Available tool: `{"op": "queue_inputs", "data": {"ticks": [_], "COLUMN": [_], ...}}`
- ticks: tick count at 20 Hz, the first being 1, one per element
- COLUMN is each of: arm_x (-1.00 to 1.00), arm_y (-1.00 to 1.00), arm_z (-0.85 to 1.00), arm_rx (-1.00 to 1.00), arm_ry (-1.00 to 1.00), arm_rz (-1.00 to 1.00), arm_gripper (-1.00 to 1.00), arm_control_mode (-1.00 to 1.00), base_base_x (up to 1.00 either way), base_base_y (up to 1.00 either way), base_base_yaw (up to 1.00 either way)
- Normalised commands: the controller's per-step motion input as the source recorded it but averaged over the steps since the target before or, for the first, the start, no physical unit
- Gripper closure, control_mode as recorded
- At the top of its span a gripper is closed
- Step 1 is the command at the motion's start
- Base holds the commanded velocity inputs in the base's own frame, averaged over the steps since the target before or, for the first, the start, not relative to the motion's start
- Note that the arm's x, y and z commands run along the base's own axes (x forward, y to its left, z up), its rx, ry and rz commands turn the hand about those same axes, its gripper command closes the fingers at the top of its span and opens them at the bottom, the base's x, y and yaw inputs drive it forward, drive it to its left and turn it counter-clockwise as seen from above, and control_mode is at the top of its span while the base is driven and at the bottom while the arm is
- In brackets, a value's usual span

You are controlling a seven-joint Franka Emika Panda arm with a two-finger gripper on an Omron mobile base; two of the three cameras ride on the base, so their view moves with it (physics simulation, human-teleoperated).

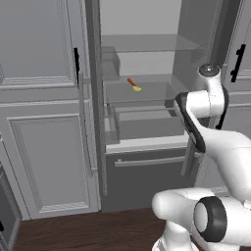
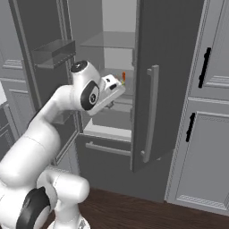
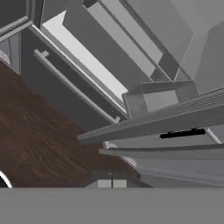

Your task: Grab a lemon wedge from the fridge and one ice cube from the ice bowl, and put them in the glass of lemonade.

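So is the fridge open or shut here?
Open: the fridge doors stand swung aside, baring shelves and the lemon wedge.

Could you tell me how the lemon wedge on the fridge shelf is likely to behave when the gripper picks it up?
The lemon wedge looks tiny, so probably very light and easily nudged away. Its tapered shape may slip between closing fingers. It lies against an orange-red stick, which could shift too.

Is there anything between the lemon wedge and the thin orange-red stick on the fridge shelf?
No. In the left base view the lemon wedge sits right against the orange-red stick; no gap shows.
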Motion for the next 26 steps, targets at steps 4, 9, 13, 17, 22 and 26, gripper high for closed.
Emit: {"op": "queue_inputs", "data": {"ticks": [4,9,13,17,22,26], "arm_x": [0.00,0.38,0.91,1.00,1.00,0.98], "arm_y": [0.38,-0.10,-0.10,-0.02,-0.23,-0.58], "arm_z": [-0.07,0.00,0.00,0.00,0.01,0.00], "arm_rx": [-0.38,-0.30,-0.32,-0.15,-0.03,0.00], "arm_ry": [0.00,-0.01,-0.01,0.03,0.09,0.05], "arm_rz": [0.00,0.00,0.00,0.00,-0.04,-0.13], "arm_gripper": [-1.00,-1.00,-1.00,-1.00,-1.00,-1.00], "arm_control_mode": [-1.00,-1.00,-1.00,-1.00,-1.00,-1.00], "base_base_x": [0.00,0.00,0.00,0.00,0.00,0.00], "base_base_y": [0.00,0.00,0.00,0.00,0.00,0.00], "base_base_yaw": [0.00,0.00,0.00,0.00,0.00,0.00]}}
